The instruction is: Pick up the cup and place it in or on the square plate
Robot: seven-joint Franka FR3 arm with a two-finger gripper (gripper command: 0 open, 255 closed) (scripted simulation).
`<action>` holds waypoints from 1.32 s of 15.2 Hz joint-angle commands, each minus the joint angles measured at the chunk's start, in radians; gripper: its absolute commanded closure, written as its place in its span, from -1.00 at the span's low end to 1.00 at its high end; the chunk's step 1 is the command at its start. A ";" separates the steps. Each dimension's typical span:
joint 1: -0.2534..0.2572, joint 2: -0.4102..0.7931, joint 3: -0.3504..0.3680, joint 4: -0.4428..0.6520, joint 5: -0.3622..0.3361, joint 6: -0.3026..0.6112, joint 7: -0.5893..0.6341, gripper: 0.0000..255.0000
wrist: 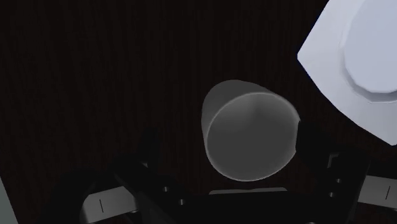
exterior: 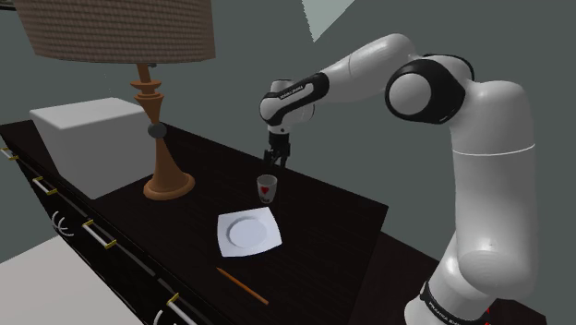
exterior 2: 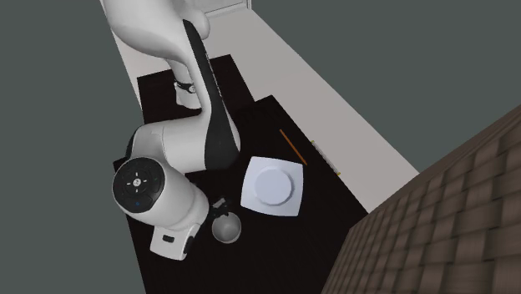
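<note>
Cup (exterior: 267, 187) motif indistinct, perhaps a heart

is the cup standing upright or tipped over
Upright. In the shoulder view the cup stands on its base on the dark table, and the wrist view looks down into its open mouth.

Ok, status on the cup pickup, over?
Gripper just above cup, jaws open, no contact. Cup upright, not lifted, beside plate. Nothing between cup and plate.
</note>
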 commanded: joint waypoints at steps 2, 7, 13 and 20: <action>-0.011 0.114 0.005 0.116 0.007 -0.009 -0.007 -1.00; -0.009 0.141 0.010 0.088 0.014 0.045 -0.012 -1.00; -0.009 0.156 0.012 0.077 0.018 0.072 -0.014 -1.00; -0.009 0.156 0.012 0.077 0.018 0.072 -0.014 1.00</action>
